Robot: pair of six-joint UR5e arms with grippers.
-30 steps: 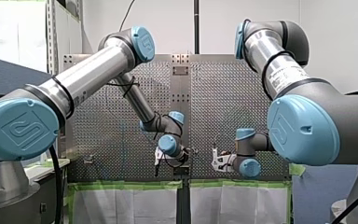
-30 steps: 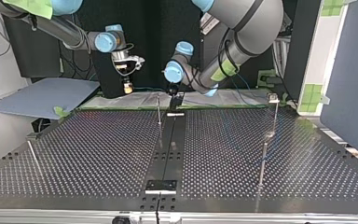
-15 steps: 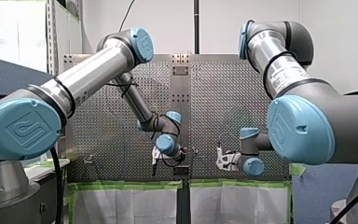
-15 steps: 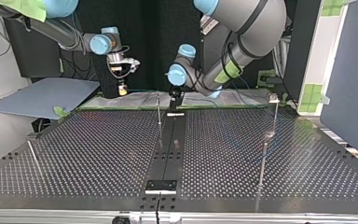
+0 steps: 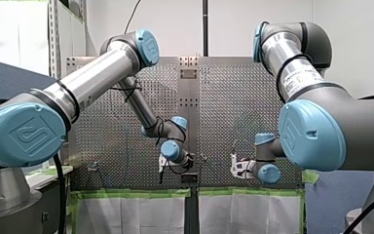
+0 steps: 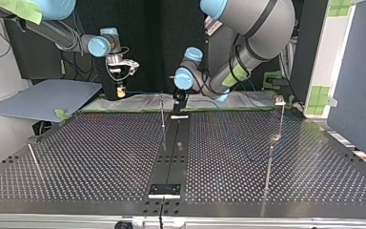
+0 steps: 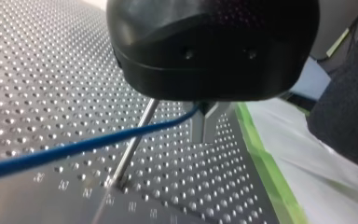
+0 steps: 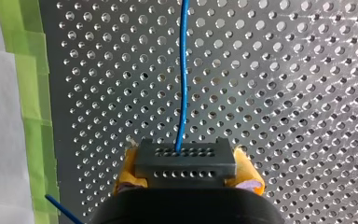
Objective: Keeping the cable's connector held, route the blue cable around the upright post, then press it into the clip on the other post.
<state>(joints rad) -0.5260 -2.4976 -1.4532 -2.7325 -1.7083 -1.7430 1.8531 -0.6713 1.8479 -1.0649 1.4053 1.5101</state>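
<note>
My right gripper [image 8: 185, 156] is shut on the black connector [image 8: 186, 170], which sits between its yellow pads [image 8: 126, 170]. The blue cable [image 8: 182, 84] leaves the connector and runs ahead over the perforated table. In the top view this gripper [image 6: 120, 89] hangs at the far left, above the table's back edge. My left gripper [image 7: 204, 136] is shut on the blue cable [image 7: 74, 149] with its metal fingertips. It stands just beside the thin upright post [image 7: 133, 144]. In the top view it [image 6: 178, 98] is next to that post [image 6: 162, 112]. The clip post [image 6: 281, 117] stands far right.
A short post [image 6: 33, 157] stands near the top view's left edge and another rod [image 6: 268, 164] at the right. Green tape [image 8: 28, 84] and white sheeting line the table's edge by both grippers. A black centre strip [image 6: 174, 152] runs across the table.
My right gripper has carried the connector further toward the top view's left, away from the post. My left gripper has shifted slightly the other way, staying by the post.
</note>
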